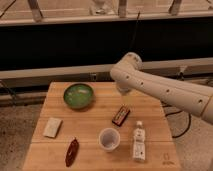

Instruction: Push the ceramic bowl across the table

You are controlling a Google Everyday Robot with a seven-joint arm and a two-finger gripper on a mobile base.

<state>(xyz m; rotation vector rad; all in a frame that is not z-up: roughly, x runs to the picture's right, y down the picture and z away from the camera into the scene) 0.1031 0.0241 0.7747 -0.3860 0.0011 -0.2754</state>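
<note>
Ceramic bowl (pixel 78 95) is sitting upright on the table (pixel 95 125), at about 11 o'clock from the table's centre and near the far edge. Nothing is touching it. Bare wood is lying all round it, so it is looking free to slide.

Arm (pixel 165 90) is reaching in from 3 o'clock, with its rounded joint hanging over the far edge at about 1 o'clock. Gripper (pixel 123 92) is hanging just under that joint, at 3 o'clock of the bowl and apart from it, with the brown packet (pixel 120 115) lying at its 6 o'clock. Its fingers are standing spread and gripping nothing.

My reading is that an empty, wide hand is suiting a push rather than a lift. From this side a shove would be sending the bowl toward 9 o'clock, where little table is left. The longer run is lying toward 5 o'clock, but the cup (pixel 109 139) is standing in that line.

Hard to make out:
- The gripper is mostly hiding behind the joint, with only a grey stub showing, so its height over the wood is not readable.
- The arm is running off the right edge, and the base is not showing.
- A whitish block (pixel 52 127) is lying at 8 o'clock and a dark red pod-shaped thing (pixel 72 152) at 7 o'clock. I am not identifying either.
- A white bottle (pixel 138 141) is lying at 4 o'clock with its label unreadable.
</note>
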